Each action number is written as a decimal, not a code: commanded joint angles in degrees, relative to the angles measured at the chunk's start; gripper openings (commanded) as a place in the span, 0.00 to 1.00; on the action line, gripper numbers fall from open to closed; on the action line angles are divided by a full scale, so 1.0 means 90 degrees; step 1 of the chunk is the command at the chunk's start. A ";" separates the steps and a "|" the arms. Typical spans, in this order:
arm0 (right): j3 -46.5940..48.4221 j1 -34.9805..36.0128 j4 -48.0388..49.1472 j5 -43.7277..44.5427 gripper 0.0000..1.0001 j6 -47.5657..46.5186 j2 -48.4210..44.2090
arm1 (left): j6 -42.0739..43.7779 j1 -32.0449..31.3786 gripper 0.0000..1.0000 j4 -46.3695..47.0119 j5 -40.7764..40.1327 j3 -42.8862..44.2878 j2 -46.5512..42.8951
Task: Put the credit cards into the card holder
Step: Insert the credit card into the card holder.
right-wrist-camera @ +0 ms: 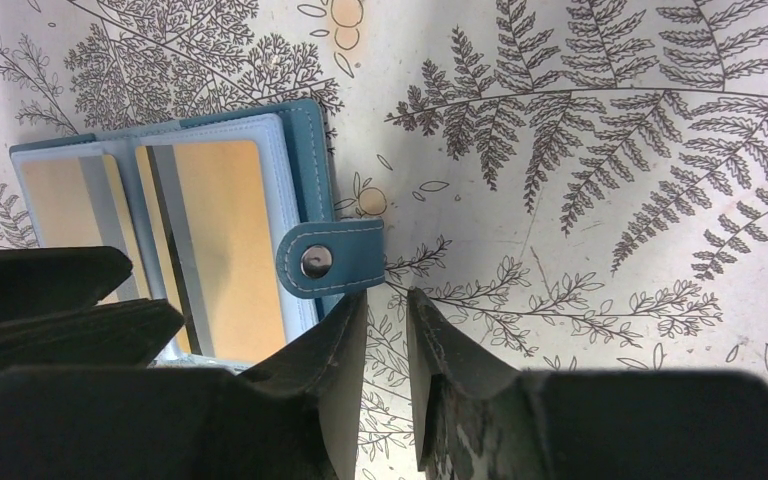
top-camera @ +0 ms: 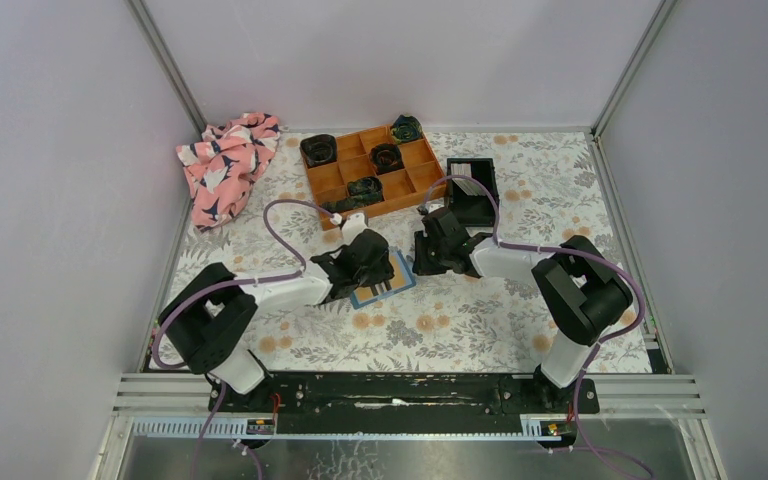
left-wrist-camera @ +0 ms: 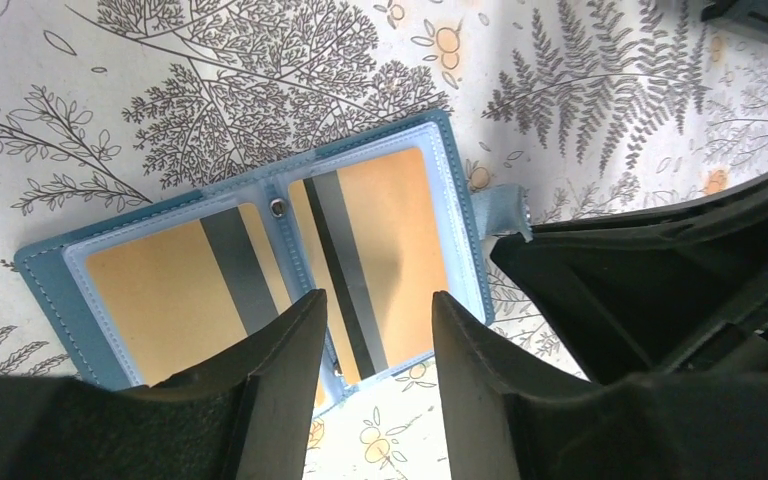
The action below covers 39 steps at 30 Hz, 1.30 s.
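The teal-blue card holder (top-camera: 384, 284) lies open and flat on the flowered table between my two grippers. In the left wrist view (left-wrist-camera: 360, 225) its clear pockets show yellow-tan cards with grey and black stripes. In the right wrist view (right-wrist-camera: 222, 225) its snap tab (right-wrist-camera: 330, 258) points left. My left gripper (left-wrist-camera: 378, 300) is open and empty, low over the holder's near edge. My right gripper (right-wrist-camera: 388, 298) is open only by a narrow gap and empty, its left fingertip just below the tab. Pale credit cards (top-camera: 466, 183) lie in a small black bin.
The black bin (top-camera: 476, 200) stands behind my right gripper (top-camera: 428, 252). An orange compartment tray (top-camera: 344, 180) with dark rolled items is at the back centre. A pink patterned cloth (top-camera: 225, 165) lies at the back left. Grey walls enclose the table.
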 commanded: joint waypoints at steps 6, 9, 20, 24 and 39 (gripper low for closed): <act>0.0238 0.0104 -0.0096 0.0044 0.28 -0.0033 0.0056 | 0.0079 -0.0016 0.37 -0.0173 -0.0229 0.0004 -0.0245; 0.0224 0.0111 -0.0112 0.0075 0.28 -0.0055 0.0056 | 0.0034 -0.0021 0.20 -0.0166 -0.0232 -0.0074 -0.0228; 0.0213 0.0121 -0.0112 0.0100 0.28 -0.0059 0.0053 | 0.0140 -0.0120 0.00 -0.0526 -0.0395 -0.0158 -0.0053; 0.0212 0.0125 -0.0103 0.0104 0.28 -0.0065 0.0060 | 0.0160 -0.0166 0.00 -0.0630 -0.0475 -0.0132 0.0047; 0.0141 0.0138 -0.0027 0.0096 0.28 -0.0058 0.0090 | 0.0142 -0.0439 0.00 -0.0931 -0.0853 0.0220 0.0517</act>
